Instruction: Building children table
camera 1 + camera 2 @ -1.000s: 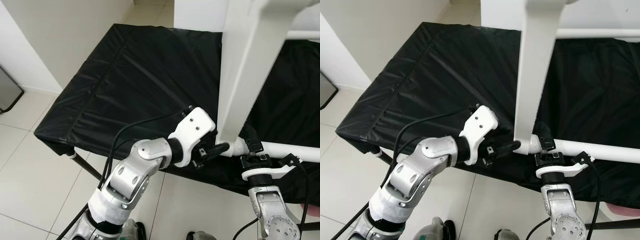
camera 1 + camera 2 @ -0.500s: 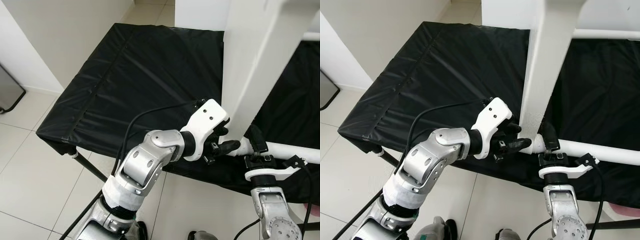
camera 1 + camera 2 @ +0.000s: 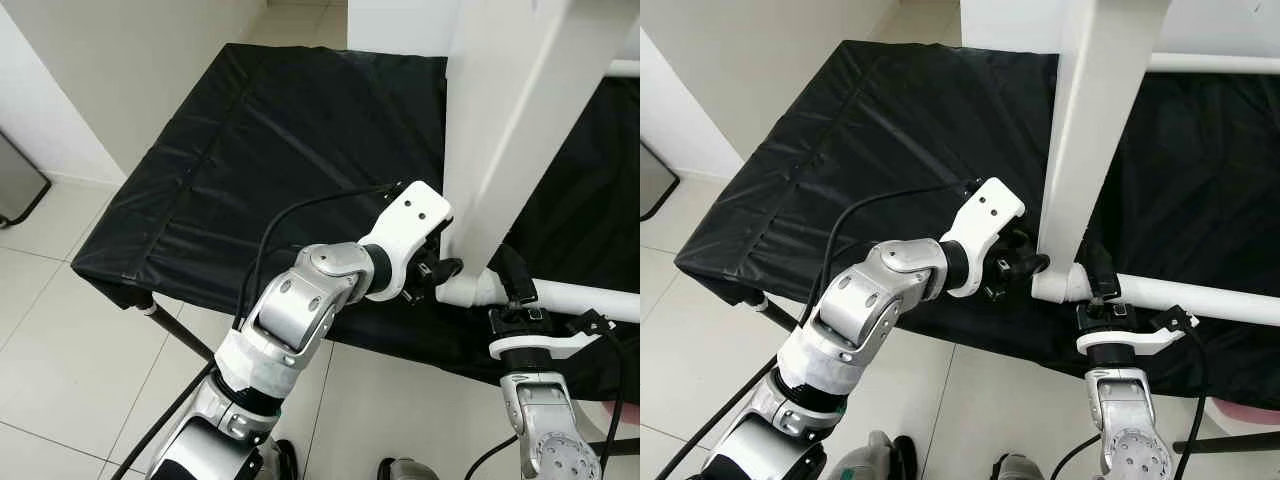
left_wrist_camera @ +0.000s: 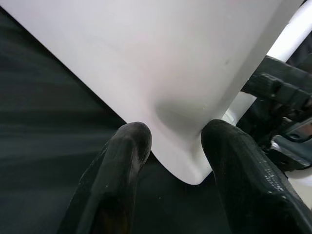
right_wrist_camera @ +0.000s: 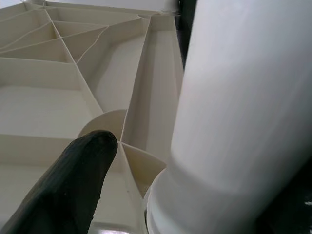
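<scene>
A white children's tabletop (image 3: 510, 110) stands on edge above a black-covered work table. A white round leg (image 3: 580, 298) juts sideways from its lower corner. My left gripper (image 3: 440, 270) is at that corner; in the left wrist view its two black fingers (image 4: 127, 146) press on either side of the tabletop's corner (image 4: 161, 73). My right gripper (image 3: 512, 285) reaches up from below and is shut on the leg close to the corner. The right wrist view shows the thick leg (image 5: 243, 97), one black finger (image 5: 73, 185) and the tabletop's ribbed underside (image 5: 58, 97).
The black cloth-covered work table (image 3: 260, 150) spreads ahead, with its front edge just past my arms. Pale tiled floor (image 3: 60, 330) lies to the left and below, with a white wall and a grey bin (image 3: 15, 185) at far left.
My left gripper has moved from the leg's end to the tabletop's lower corner and closed around it. The right gripper has stayed on the leg.
</scene>
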Controlling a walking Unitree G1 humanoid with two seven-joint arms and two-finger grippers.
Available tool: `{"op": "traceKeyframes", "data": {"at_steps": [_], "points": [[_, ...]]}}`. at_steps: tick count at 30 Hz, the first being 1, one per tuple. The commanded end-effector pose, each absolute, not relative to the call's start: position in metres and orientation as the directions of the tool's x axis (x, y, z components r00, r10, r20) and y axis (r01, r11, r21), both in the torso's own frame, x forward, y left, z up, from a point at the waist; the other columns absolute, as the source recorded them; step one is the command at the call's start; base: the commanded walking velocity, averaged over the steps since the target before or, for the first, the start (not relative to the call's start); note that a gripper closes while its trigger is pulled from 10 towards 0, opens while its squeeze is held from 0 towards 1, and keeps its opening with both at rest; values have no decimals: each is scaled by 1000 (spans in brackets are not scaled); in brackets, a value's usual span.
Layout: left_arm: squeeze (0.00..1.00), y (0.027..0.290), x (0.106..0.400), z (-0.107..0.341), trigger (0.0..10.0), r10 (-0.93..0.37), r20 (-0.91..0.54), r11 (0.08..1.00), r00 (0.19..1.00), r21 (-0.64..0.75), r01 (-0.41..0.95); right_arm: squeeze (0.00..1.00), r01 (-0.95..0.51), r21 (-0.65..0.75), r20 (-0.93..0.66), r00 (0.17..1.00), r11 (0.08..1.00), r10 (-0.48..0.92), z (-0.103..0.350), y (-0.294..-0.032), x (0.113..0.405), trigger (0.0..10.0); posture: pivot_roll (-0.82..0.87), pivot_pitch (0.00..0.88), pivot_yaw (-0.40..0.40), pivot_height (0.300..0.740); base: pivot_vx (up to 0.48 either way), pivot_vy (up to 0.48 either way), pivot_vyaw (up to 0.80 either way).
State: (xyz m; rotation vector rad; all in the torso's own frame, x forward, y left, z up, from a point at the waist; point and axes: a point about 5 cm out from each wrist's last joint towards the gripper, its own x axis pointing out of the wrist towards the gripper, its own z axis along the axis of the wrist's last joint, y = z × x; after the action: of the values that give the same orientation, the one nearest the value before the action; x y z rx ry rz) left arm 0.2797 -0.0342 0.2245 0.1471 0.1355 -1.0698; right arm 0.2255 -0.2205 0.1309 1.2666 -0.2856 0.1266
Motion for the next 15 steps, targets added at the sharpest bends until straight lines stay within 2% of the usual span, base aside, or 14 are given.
{"op": "traceKeyframes", "data": {"at_steps": [1,9,15], "points": [[0,-28,293,234,10000,-753,-143,641,642,63,765,0,-218,945,245,966,245,-85,119,-215,217,10000,-91,181,105,740,0,0,0],[0,-28,302,243,10000,-715,-109,688,690,63,723,0,-217,946,241,968,241,-76,117,-211,210,10000,-97,180,106,740,0,0,0],[0,-28,305,245,10000,-712,-106,691,695,73,719,0,-211,947,237,968,241,-81,117,-211,201,10000,-121,184,114,740,0,0,0]]}}
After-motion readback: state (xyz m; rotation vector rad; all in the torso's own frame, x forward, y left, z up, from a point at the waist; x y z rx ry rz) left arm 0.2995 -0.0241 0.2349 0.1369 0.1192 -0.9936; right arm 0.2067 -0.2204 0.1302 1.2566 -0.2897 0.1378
